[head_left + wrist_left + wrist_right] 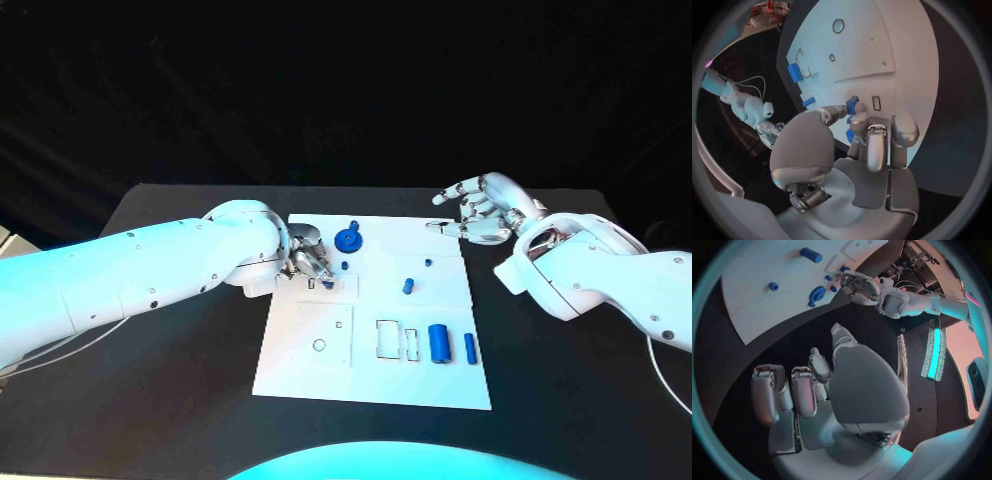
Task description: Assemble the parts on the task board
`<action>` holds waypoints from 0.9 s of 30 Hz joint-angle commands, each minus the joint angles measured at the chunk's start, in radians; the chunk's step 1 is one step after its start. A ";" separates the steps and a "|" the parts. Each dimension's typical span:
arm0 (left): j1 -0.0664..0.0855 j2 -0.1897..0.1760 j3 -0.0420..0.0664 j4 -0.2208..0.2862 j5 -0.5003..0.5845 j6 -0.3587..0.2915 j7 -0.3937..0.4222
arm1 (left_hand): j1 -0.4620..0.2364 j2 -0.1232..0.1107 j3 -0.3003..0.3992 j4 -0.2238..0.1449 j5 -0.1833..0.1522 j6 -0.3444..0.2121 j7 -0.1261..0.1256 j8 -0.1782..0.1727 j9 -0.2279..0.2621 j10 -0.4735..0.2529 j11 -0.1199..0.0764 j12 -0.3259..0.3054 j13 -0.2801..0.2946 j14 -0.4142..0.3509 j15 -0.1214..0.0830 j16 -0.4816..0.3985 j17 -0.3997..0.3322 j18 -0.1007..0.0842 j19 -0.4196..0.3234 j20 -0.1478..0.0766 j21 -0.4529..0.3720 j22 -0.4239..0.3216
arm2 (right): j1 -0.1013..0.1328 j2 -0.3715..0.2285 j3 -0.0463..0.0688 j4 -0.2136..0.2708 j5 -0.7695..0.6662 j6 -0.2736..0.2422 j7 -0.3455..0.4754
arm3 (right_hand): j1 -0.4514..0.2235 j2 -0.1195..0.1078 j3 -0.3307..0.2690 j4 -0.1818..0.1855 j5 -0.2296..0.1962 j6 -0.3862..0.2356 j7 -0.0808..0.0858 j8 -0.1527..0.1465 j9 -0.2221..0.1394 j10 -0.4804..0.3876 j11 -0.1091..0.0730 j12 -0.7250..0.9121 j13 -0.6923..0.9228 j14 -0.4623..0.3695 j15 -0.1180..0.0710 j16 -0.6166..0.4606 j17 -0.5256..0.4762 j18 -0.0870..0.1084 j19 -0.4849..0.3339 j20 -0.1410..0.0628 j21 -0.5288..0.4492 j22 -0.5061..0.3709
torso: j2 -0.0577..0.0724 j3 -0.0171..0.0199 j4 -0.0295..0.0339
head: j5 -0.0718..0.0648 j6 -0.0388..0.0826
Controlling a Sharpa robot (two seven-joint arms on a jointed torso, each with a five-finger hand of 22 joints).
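at the task board (296, 375)'s left edge, left hand (309, 262) pinching a small blue part (851, 105) at fingertips, just over a slot. likely light, rigid, smooth plastic; best nipped by its short sides. right hand (483, 211) empty, fingers apart, above the worktop (173, 400).

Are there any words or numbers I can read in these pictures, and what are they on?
None: no words, numbers or signs can be read.
The white task board has only blank outlines and slots.
The blue parts are plain.
The left hand and right hand carry no label I can make out.
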 commanded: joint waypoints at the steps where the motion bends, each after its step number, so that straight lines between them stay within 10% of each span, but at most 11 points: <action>1: -0.007 0.001 0.001 0.005 -0.048 -0.051 0.014 | -0.005 -0.001 0.224 -0.218 0.003 0.012 -0.002 0.002 0.001 0.007 0.000 0.005 0.001 0.085 -0.008 0.003 0.193 -0.019 0.009 0.001 0.004 0.001 | -0.001 0.001 0.000 0.000 -0.003 0.012 0.006 | -0.003 0.008 -0.002 0.002 0.002 0.006 0.000 0.004 0.000 -0.006 -0.003 -0.005 -0.001 0.068 -0.005 -0.005 0.140 0.008 0.061 -0.007 -0.004 0.215 | 0.001 -0.0001 -0.0021 | 0.001 0.001; 27: -0.014 -0.001 0.001 0.003 -0.029 0.054 0.000 | -0.008 -0.006 0.231 -0.222 0.007 0.017 -0.004 0.001 0.002 0.015 -0.002 0.011 0.011 0.087 -0.009 0.005 0.197 -0.021 0.014 0.000 0.007 0.007 | -0.002 0.001 0.000 -0.001 -0.003 0.014 0.004 | -0.006 0.009 -0.002 0.001 0.004 0.006 0.000 0.005 0.000 -0.005 -0.004 -0.004 -0.002 0.068 -0.005 -0.005 0.141 0.008 0.062 -0.007 -0.003 0.215 | 0.001 0.0003 -0.0018 | 0.002 -0.001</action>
